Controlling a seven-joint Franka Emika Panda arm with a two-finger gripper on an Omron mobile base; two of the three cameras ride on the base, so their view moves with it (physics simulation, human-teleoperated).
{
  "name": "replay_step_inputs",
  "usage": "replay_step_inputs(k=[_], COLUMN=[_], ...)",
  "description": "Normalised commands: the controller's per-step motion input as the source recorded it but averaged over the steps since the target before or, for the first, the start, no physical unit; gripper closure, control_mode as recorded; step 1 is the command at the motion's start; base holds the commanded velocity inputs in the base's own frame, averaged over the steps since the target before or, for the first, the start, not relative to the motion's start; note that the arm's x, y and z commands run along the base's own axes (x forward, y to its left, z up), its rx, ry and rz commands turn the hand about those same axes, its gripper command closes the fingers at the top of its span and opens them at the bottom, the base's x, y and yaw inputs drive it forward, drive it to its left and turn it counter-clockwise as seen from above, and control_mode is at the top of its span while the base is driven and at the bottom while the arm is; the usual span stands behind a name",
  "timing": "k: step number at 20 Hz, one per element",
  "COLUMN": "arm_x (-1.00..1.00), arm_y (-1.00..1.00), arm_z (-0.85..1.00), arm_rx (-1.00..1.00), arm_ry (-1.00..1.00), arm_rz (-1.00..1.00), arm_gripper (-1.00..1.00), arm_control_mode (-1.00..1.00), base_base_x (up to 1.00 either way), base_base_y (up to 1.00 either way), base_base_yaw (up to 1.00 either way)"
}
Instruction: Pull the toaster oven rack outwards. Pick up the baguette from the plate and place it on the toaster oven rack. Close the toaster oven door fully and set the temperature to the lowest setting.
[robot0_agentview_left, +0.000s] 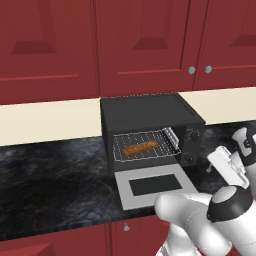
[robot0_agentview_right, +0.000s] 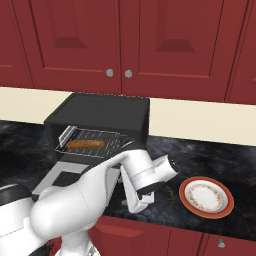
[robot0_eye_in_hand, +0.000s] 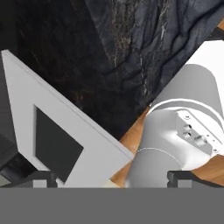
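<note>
Golden-brown baguette (robot0_agentview_left: 140, 147) lies on the toaster oven rack (robot0_agentview_left: 145, 146) at the middle of the frame, inside the black toaster oven (robot0_agentview_left: 150, 112); the grey toaster oven door (robot0_agentview_left: 152, 186) lies flat open on the dark surface (robot0_agentview_left: 50, 170); the claw (robot0_eye_in_hand: 111, 179) stands wide open, holding nothing, above the door's corner.

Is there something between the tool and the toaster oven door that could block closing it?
Nothing visible does. The toaster oven door lies open, flat on the counter, its top bare. The open tool sits just off the door's front corner, over the counter edge.
</note>
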Motion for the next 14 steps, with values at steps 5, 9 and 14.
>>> replay_step_inputs(k=[5,9,14], arm_x=[0.16,0.0,0.02], arm_y=[0.0,0.0,0.04], arm_z=[-0.19,-0.22,-0.13], arm_rx=[0.0,0.0,0.0], arm_ry=[0.03,0.0,0.0], arm_rz=[0.0,0.0,0.0], arm_gripper=[-1.0,-1.0,-1.0], arm_control_mode=[-1.0,-1.0,-1.0], base_base_x=[0.0,0.0,0.0], base_base_y=[0.0,0.0,0.0], base_base_yaw=[0.0,0.0,0.0])
